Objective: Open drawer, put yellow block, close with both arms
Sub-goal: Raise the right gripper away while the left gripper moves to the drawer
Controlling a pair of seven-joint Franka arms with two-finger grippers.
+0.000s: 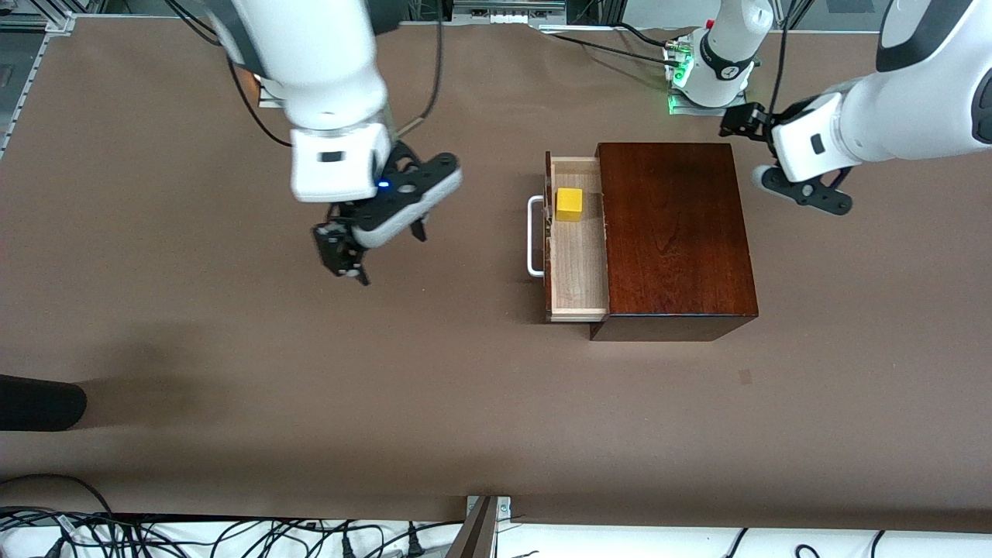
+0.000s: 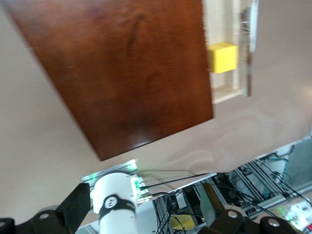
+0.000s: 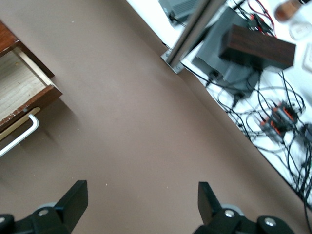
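The dark reddish-brown wooden box stands toward the left arm's end of the table. Its drawer is pulled out toward the right arm's end, white handle leading. The yellow block lies in the drawer, in the corner farther from the front camera. My right gripper hangs open and empty over bare table, well clear of the handle. My left gripper is open and empty in the air beside the box's closed end. The left wrist view shows the box top and the yellow block; the right wrist view shows the drawer's corner and handle.
A black object juts onto the table at the right arm's end, near the front camera. Cables and a metal post line the near edge. The left arm's base stands close to the box. Brown table spreads around the box.
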